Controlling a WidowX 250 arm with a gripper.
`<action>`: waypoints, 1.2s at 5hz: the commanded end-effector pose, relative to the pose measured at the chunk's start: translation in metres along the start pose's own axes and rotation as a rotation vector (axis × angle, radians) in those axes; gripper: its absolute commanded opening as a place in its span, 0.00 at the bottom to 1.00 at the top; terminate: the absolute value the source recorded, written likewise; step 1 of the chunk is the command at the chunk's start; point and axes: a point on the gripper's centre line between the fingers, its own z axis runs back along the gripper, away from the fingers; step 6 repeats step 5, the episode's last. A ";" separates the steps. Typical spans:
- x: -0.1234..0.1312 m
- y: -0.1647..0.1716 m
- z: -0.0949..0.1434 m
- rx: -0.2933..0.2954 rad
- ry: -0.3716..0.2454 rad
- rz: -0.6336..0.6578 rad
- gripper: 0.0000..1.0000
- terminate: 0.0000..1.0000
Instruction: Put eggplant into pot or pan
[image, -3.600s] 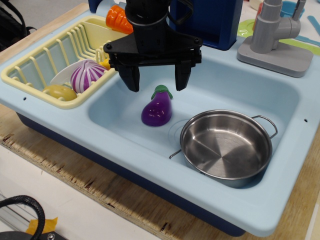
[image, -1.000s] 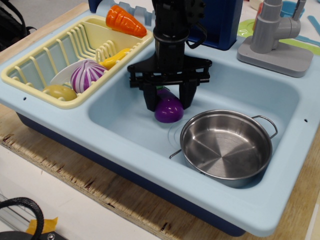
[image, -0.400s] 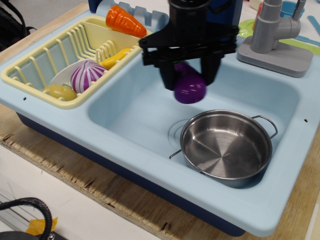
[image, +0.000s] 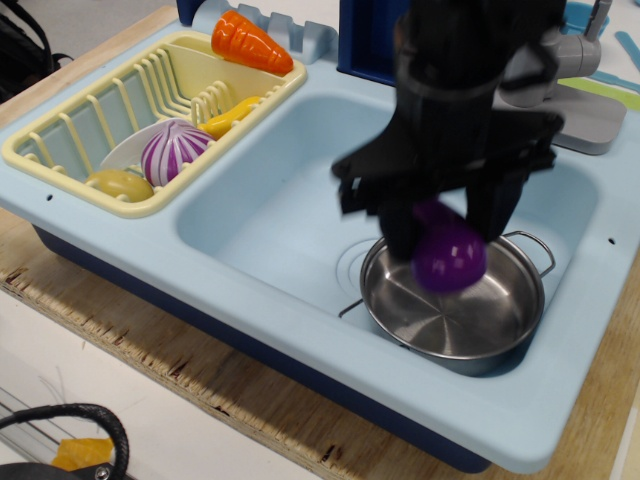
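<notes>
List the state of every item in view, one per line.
end effector: shut on the eggplant, above the pot
eggplant: gripped, lifted, not yet in the pot
pot: upright in the sink, empty
sink: dry, holds the pot
dish rack: holds striped vegetable
carrot: lying on rack's edge

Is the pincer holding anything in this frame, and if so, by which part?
Yes: the pincer holds the glossy purple toy eggplant by its upper end, its rounded bottom hanging free over the shiny steel pot.
</notes>
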 end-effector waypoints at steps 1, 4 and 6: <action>-0.029 0.007 0.000 -0.110 0.014 0.033 1.00 0.00; -0.026 0.005 -0.003 -0.139 0.016 -0.018 1.00 0.00; -0.026 0.005 -0.003 -0.139 0.016 -0.018 1.00 1.00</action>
